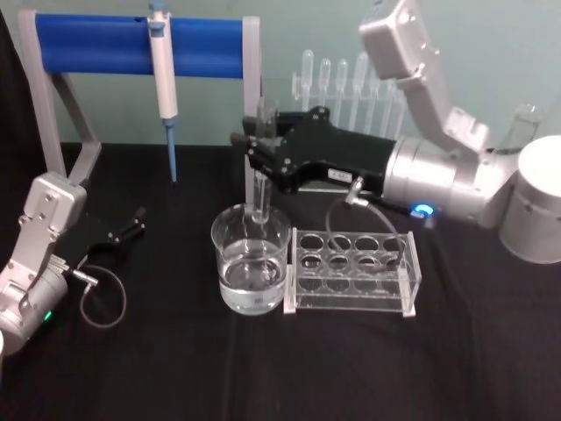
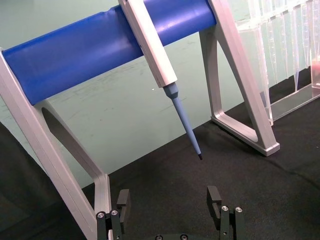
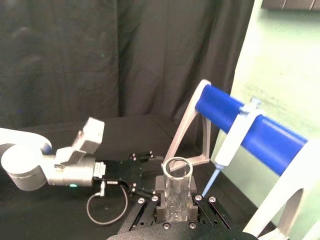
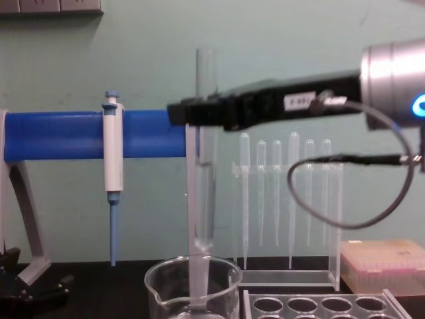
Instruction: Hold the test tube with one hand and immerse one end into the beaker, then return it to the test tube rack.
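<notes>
My right gripper (image 1: pixel 259 151) is shut on the test tube (image 1: pixel 260 200), a clear glass tube held upright over the beaker (image 1: pixel 250 263). The tube's lower end is just above the beaker's mouth. From the side, the test tube (image 4: pixel 206 73) rises above the black right gripper (image 4: pixel 199 111) and drops toward the beaker (image 4: pixel 192 286). In the right wrist view the tube's body sits between the fingers (image 3: pixel 142 210). My left gripper (image 2: pixel 169 202) is open and holds nothing, parked at the table's left (image 1: pixel 131 230).
A clear rack with round holes (image 1: pixel 351 272) stands right beside the beaker. Behind, a white-and-blue pipettor (image 1: pixel 163 79) hangs on a blue-bar stand (image 1: pixel 96 44). Thin pipettes (image 4: pixel 275 199) stand at the back, and a white cylinder (image 1: pixel 535 206) sits far right.
</notes>
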{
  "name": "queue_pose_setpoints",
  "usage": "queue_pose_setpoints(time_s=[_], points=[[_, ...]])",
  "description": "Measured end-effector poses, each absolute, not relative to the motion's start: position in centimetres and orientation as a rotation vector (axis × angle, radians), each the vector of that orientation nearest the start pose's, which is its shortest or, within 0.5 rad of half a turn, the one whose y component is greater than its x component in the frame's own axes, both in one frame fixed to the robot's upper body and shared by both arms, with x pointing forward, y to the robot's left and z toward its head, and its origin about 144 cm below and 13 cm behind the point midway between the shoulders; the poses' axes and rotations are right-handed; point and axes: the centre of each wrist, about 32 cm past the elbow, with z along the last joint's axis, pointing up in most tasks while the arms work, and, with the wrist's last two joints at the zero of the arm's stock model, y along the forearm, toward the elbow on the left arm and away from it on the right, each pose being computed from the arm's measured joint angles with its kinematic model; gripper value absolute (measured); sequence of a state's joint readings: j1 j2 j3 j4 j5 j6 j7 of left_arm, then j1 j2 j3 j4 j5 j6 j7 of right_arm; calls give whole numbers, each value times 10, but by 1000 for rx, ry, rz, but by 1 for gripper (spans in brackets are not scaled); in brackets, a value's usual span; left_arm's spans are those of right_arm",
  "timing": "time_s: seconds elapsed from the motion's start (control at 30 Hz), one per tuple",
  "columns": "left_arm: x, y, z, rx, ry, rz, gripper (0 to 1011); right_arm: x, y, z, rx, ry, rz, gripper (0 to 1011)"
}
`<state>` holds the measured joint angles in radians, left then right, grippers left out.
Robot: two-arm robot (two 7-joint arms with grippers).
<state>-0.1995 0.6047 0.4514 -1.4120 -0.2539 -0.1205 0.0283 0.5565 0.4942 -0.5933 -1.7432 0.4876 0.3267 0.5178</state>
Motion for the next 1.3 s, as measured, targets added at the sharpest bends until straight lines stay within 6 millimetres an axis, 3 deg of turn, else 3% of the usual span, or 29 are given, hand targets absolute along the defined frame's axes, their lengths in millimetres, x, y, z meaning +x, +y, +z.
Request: queue_pose_setpoints(time_s=[0.2,0.4,0.73,1.3], points=[[489,310,1140,304,-285,1248,1000,500,-196,1341,-135,-209,-504,224],[489,310,1140,304,-285,1248,1000,480,-211,1345,-139,-209,-528,224],[489,310,1140,304,-285,1248,1000,456,-239,1319,-149,-157,-616,224],[489,310,1140,304,-285,1248,1000,460,-254,1283,-156,-94,-701,224]])
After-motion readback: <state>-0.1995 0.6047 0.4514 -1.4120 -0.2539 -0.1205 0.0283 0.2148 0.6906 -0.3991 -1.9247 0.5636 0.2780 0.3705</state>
